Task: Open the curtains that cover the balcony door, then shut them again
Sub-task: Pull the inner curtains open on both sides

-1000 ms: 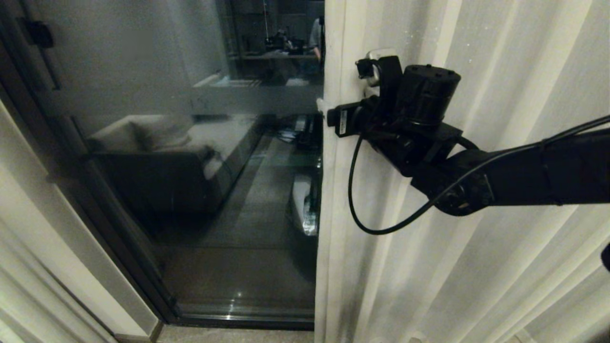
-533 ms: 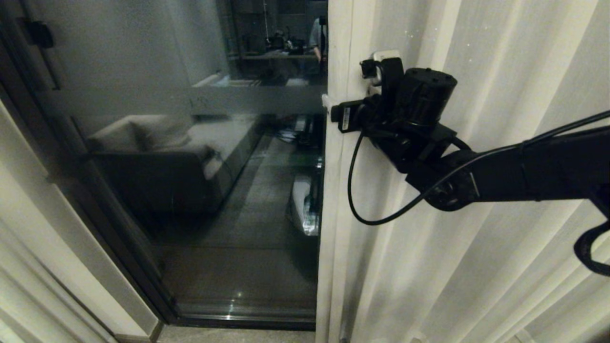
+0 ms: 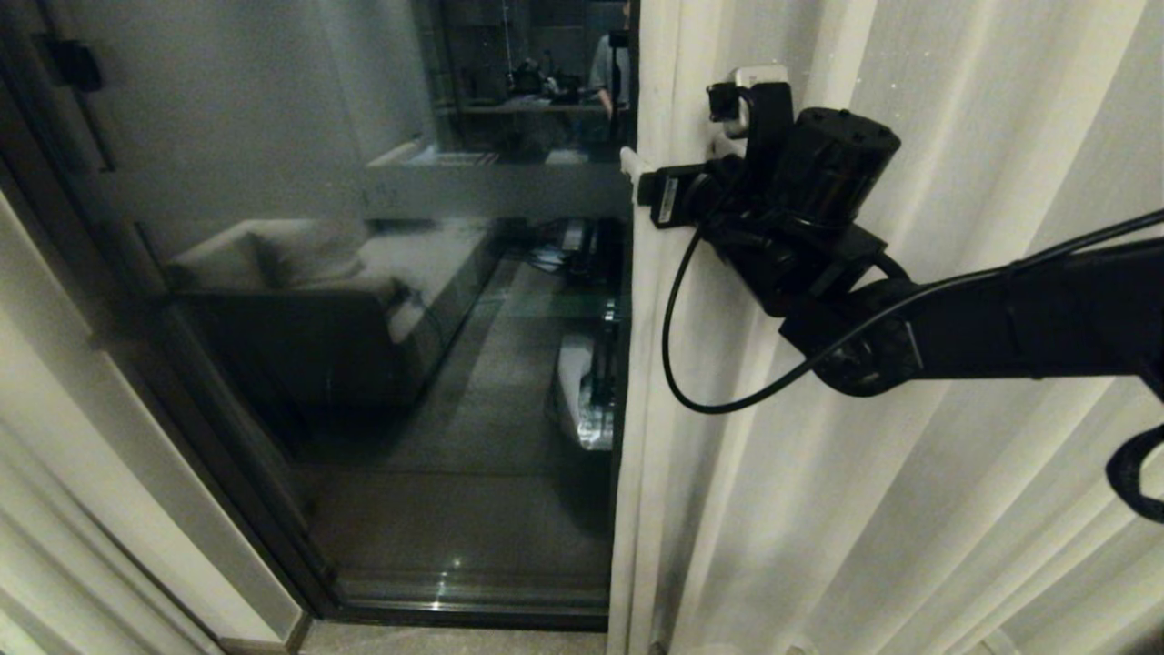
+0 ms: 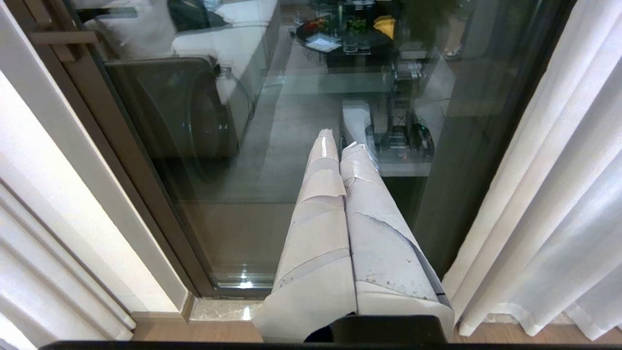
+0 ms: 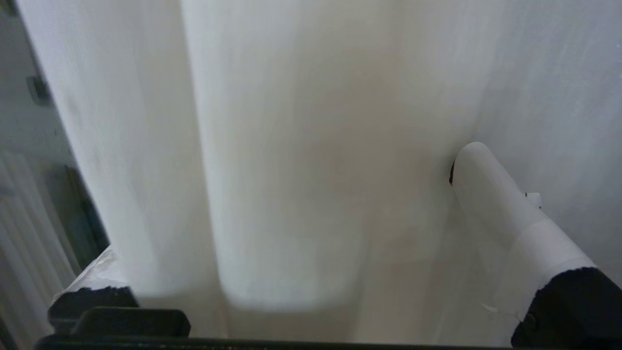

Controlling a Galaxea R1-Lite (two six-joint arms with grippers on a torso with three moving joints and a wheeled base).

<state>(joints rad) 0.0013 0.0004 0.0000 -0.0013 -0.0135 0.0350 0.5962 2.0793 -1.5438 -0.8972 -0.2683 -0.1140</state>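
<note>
**Cream fabric between wide-spread fingers**

Woven, softly pleated curtains point(image 3: 909, 509) fill the frame's right half; dark-framed balcony door point(image 3: 364, 364) glass shows at left. Right gripper point(image 3: 677, 136), upper centre, straddles the hemmed edge, fingers apart, gripping nothing. Slack cloth could slide out if it pulls before closing. Left gripper point(image 4: 335, 141) hangs pressed together, empty, before the glass.

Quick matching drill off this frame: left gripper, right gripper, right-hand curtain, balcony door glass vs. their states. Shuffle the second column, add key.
1. left gripper
2. right gripper
3. right-hand curtain
4. balcony door glass

A. uncovered, reflecting a sofa
B. jaws wide, one finger either side of the fabric edge
C. fingers pressed together, holding nothing
D. hanging in pleats, right of the glass

Pairs: 1-C, 2-B, 3-D, 4-A
</note>
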